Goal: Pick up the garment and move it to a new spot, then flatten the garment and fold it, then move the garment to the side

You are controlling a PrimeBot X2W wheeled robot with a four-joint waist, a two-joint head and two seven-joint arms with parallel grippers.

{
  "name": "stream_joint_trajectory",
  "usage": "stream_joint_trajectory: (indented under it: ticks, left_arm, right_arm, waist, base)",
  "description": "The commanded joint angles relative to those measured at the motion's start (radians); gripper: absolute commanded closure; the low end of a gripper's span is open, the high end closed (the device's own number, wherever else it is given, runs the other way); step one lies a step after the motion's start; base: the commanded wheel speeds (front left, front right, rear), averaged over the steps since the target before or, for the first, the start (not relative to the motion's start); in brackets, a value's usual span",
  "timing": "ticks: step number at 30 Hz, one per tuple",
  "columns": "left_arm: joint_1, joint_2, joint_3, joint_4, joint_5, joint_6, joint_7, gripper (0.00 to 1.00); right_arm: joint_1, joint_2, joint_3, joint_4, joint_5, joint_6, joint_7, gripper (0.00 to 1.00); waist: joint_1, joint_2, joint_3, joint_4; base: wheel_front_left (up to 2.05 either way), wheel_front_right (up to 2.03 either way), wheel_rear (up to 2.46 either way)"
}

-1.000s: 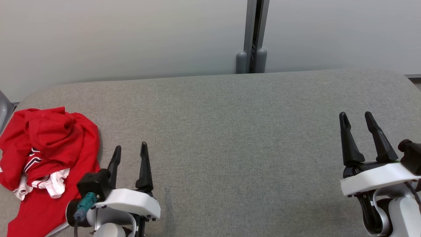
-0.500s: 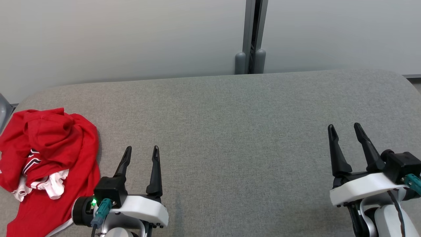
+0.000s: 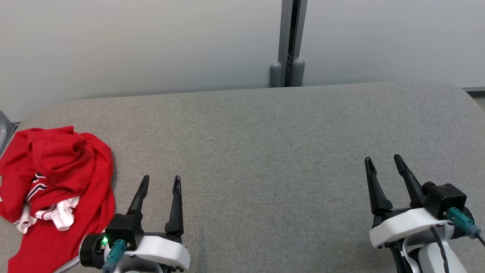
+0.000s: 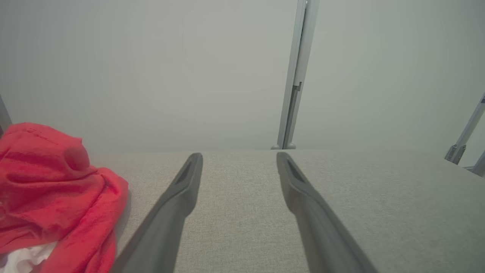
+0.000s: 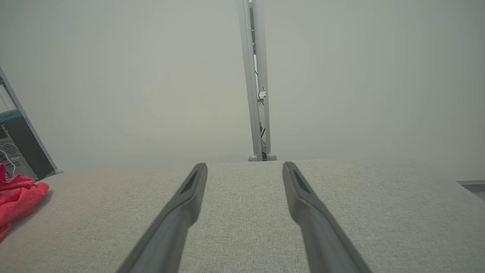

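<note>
The garment (image 3: 57, 182) is a crumpled red shirt with white and dark trim, heaped at the left end of the grey table (image 3: 265, 144). In the left wrist view the garment (image 4: 49, 201) lies left of the fingers, and in the right wrist view the garment (image 5: 17, 197) sits at the far left edge. My left gripper (image 3: 161, 180) stands open just right of the heap, apart from it, holding nothing. My right gripper (image 3: 382, 159) is open near the table's right end, with bare cloth surface between its fingers.
A pale wall runs behind the table, with a grey upright post (image 3: 290, 41) at its middle. A metal frame (image 4: 464, 136) stands off the table's right end. Shelving with equipment (image 5: 15, 140) stands beyond the left end.
Both grippers have drawn back toward the table's near edge, the right one also shifting left. The garment lies as it did.
</note>
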State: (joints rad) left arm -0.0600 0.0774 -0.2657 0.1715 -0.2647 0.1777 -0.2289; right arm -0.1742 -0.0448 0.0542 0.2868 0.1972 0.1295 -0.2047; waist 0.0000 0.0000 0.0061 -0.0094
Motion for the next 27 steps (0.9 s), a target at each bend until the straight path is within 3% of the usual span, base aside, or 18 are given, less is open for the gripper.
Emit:
stream_joint_trajectory:
  ticks: [1, 11, 27]
  left_arm:
    - [0.009, -0.001, 0.01, -0.001, 0.031, -0.008, -0.007, 0.0]
    - [0.029, -0.02, 0.038, 0.015, 0.115, -0.051, -0.021, 0.0]
    - [0.045, -0.025, 0.05, -0.001, 0.214, -0.045, -0.037, 0.0]
  right_arm:
    - [-0.011, -0.007, 0.002, 0.004, -0.019, 0.002, -0.013, 0.0]
    - [-0.017, -0.008, 0.011, 0.031, -0.054, 0.002, -0.038, 0.0]
    - [-0.032, -0.009, 0.031, 0.068, -0.08, 0.002, -0.063, 0.0]
  waist:
    - [0.0, 0.0, -0.001, 0.001]
    - [0.0, 0.0, -0.004, 0.0]
    - [0.0, 0.0, -0.002, -0.003]
  base:
    - [0.0, 0.0, 0.0]
    - [0.0, 0.0, 0.0]
    - [0.0, 0.0, 0.0]
